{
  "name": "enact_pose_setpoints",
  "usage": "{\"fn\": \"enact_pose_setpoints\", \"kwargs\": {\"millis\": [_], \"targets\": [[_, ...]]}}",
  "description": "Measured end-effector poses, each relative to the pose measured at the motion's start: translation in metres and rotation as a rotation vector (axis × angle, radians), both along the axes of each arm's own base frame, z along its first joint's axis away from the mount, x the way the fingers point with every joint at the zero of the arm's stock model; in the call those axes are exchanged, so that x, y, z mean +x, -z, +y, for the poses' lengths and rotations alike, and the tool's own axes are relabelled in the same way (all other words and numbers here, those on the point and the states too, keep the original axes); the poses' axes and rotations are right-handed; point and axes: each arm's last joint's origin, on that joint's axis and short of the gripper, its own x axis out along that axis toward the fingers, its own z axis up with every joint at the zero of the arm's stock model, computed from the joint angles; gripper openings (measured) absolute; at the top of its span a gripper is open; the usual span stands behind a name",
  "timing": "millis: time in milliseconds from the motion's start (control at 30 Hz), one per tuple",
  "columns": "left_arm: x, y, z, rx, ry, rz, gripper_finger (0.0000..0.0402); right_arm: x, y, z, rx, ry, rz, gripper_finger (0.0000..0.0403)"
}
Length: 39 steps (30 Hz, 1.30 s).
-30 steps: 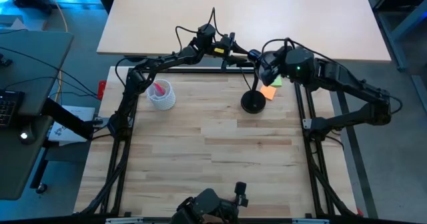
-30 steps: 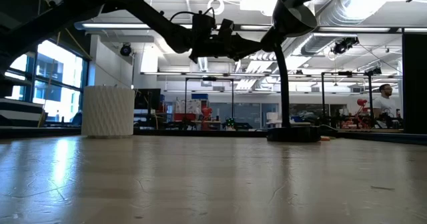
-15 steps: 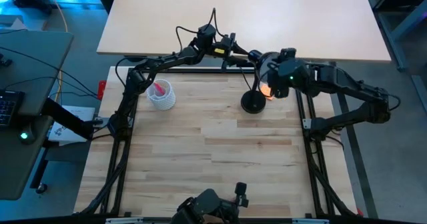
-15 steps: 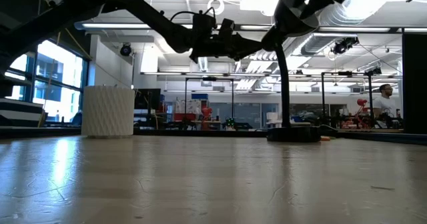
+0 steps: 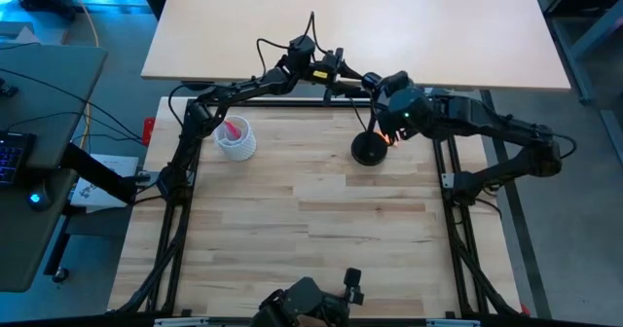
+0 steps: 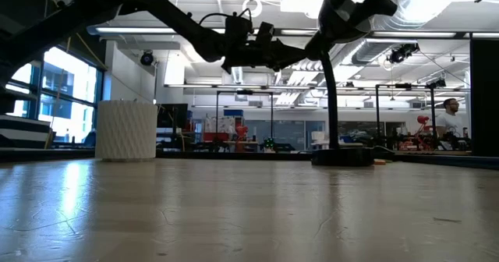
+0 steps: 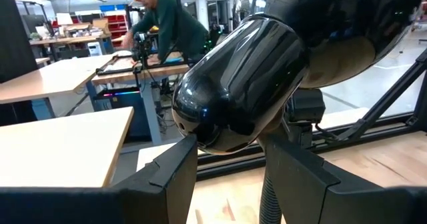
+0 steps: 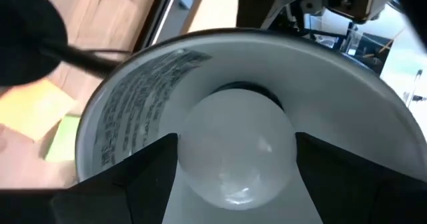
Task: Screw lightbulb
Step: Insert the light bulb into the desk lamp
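Item: lightbulb (image 8: 235, 149), white and frosted, seated in the socket inside the white-lined shade of the black desk lamp (image 5: 369, 150); in the right wrist view it sits at the centre of the shade, rounded end toward the camera.

Right gripper (image 8: 235, 164): at the lamp head, far right part of the wooden table (image 5: 311, 239). Its two dark fingers (image 8: 143, 167) stand wide, one on each side of the bulb, close beside the glass (whether the pads actually touch it cannot be told).

Left gripper (image 7: 230, 177): reaching in from the far left, at the lamp's glossy black shade from outside. Its fingers are partly spread at the rounded, narrow back end of the lamp head, apparently holding it; contact is not fully clear.

Desk lamp: round base on the table at far right, stem rising to the head where both arms meet.

White ribbed cup (image 5: 236, 138): far left of the table, pink items inside, well apart from the lamp.

Orange and green notes (image 8: 57, 127): flat on the table beside the lamp base.

Person (image 7: 163, 27): in the room beyond, at a workbench
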Motion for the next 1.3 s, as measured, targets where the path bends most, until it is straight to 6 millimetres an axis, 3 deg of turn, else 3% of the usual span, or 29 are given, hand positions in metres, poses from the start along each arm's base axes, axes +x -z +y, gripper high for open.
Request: {"fn": "enact_pose_setpoints", "kwargs": {"millis": [100, 267, 500, 600, 900, 1300], "targets": [[0.0, 0.0, 0.0, 0.0, 0.0, 0.0, 0.017, 0.001, -0.001, -0.001, 0.025, 0.047, -0.079, 0.0291], [0.0, 0.0, -0.001, 0.0, 0.003, 0.0, 0.017, 0.003, -0.004, -0.002, 0.096, 0.229, -0.353, 0.0291], [0.003, 0.0, -0.006, -0.001, 0.025, 0.001, 0.017, 0.006, -0.006, -0.002, 0.348, 0.552, -0.914, 0.0291], [0.005, 0.0, -0.008, -0.003, 0.034, 0.003, 0.017, 0.006, -0.006, -0.002, 0.424, 0.638, -1.049, 0.0291], [0.005, 0.001, -0.008, -0.005, 0.036, 0.007, 0.017, 0.001, -0.013, -0.001, 0.435, 0.624, -1.104, 0.0291], [0.005, 0.001, -0.009, -0.008, 0.052, 0.013, 0.017, -0.017, -0.031, 0.019, 0.493, 0.479, -1.115, 0.0291]]}}
